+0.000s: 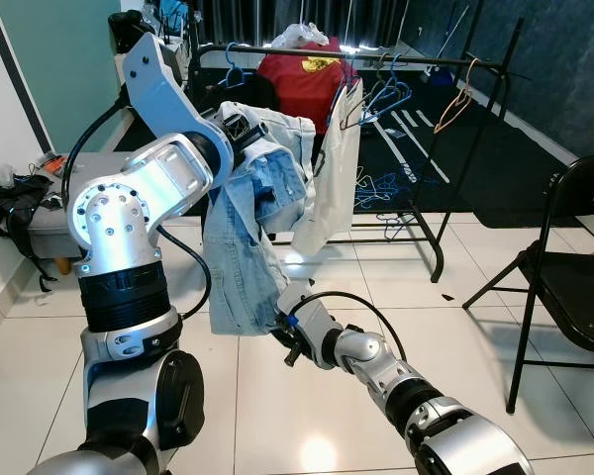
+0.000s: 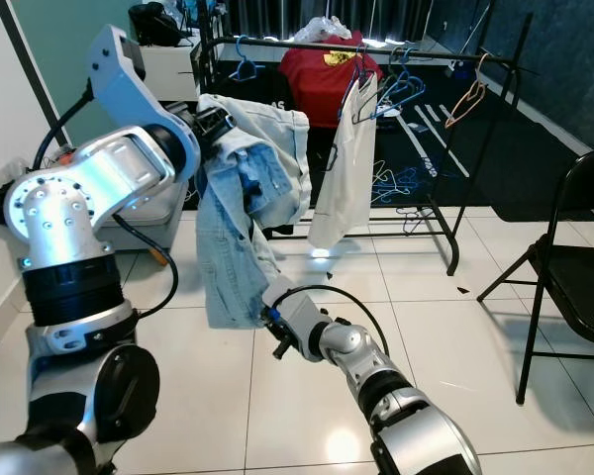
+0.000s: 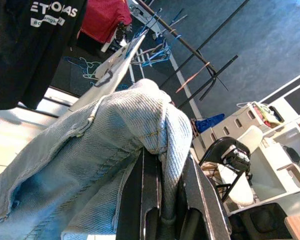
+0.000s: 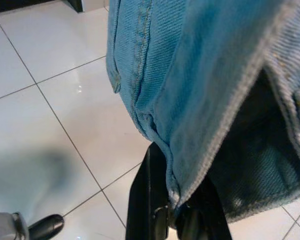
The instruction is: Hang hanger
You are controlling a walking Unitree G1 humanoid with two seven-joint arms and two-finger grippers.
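Before rack [image 1: 416, 61], end effectors pinching denim garment

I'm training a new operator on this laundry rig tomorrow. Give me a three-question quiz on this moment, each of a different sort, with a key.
1. True or false: the left gripper holds the denim garment up by its top.
2. Multiple choice: the right gripper is shut on the denim garment's A) collar B) bottom hem C) sleeve cuff.
3. Fill the gap: beyond the denim, a white garment hangs on the black clothes ____.

Key: 1 true; 2 B; 3 rack. Both wrist views show denim pinched between the black fingers, the left high, the right low above the tiled floor.
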